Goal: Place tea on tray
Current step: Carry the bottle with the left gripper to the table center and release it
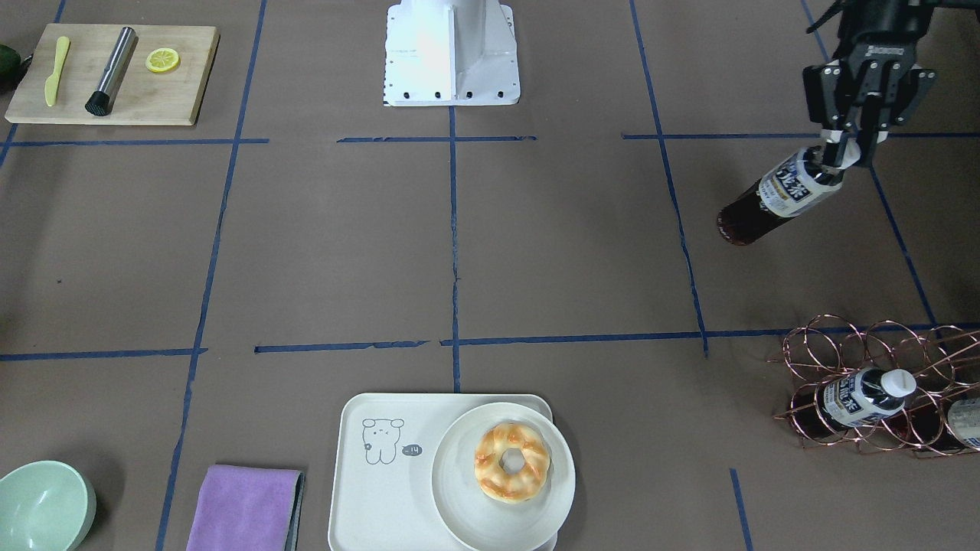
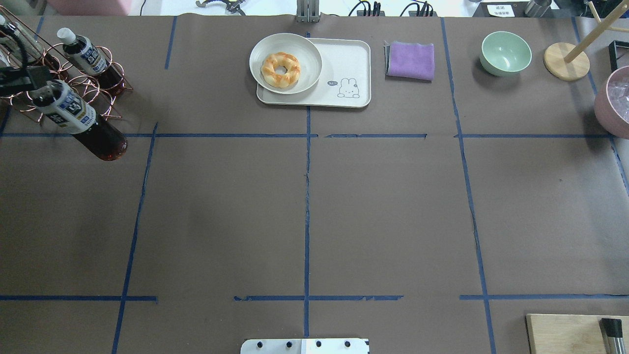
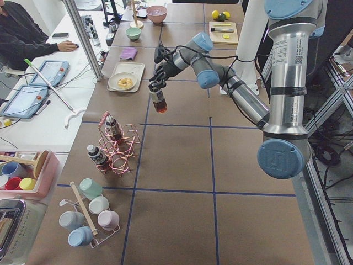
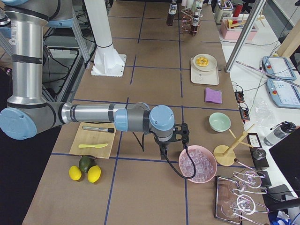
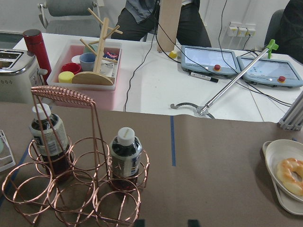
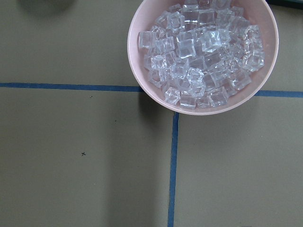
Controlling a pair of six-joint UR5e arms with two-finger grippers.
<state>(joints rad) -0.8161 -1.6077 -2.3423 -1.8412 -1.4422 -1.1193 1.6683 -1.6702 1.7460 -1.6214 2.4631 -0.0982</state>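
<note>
My left gripper is shut on the white-capped neck of a tea bottle and holds it tilted above the table. The bottle also shows in the overhead view and the exterior left view. The cream tray with the line-drawn bear lies far off at the table's operator-side edge, in the overhead view too. A round plate with a doughnut covers part of it. My right gripper shows only in the exterior right view; it is open.
A copper wire rack holds more tea bottles near the held one. A purple cloth, a green bowl, a wooden board and a pink bowl of ice stand around the table.
</note>
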